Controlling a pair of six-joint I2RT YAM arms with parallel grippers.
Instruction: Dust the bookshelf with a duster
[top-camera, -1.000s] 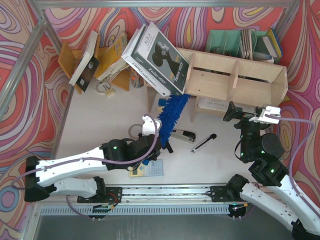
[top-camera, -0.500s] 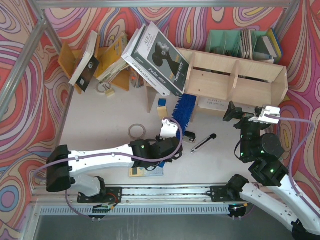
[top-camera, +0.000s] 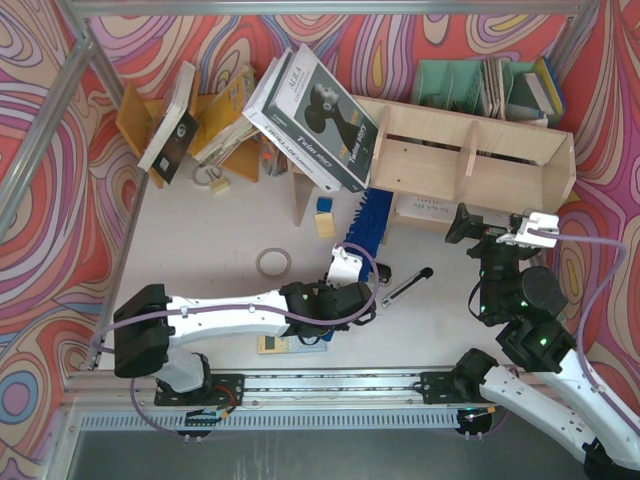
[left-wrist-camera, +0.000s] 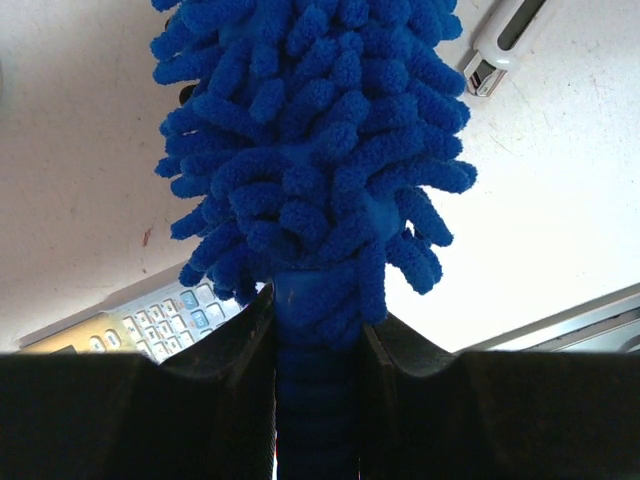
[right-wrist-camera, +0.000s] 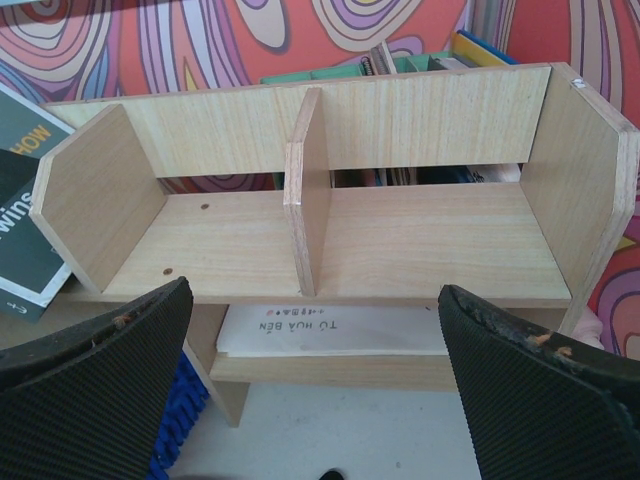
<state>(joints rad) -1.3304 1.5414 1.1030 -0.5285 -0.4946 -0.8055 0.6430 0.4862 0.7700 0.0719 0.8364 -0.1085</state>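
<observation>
The pale plywood bookshelf stands at the back right, with upright dividers and legs; the right wrist view shows it head-on. My left gripper is shut on the handle of the bright blue fluffy duster, whose head reaches under the shelf's left end. In the left wrist view the duster fills the middle and the jaws clamp its handle. A blue edge of it shows in the right wrist view. My right gripper is open and empty, in front of the shelf's right half.
Large books lean on the shelf's left end. An orange-yellow rack stands back left, a green organiser behind the shelf. A white book lies on the lower shelf. A utility knife, tape ring and calculator lie on the table.
My left arm has moved slightly right and down, keeping the duster by the shelf's left end. The right arm has not moved.
</observation>
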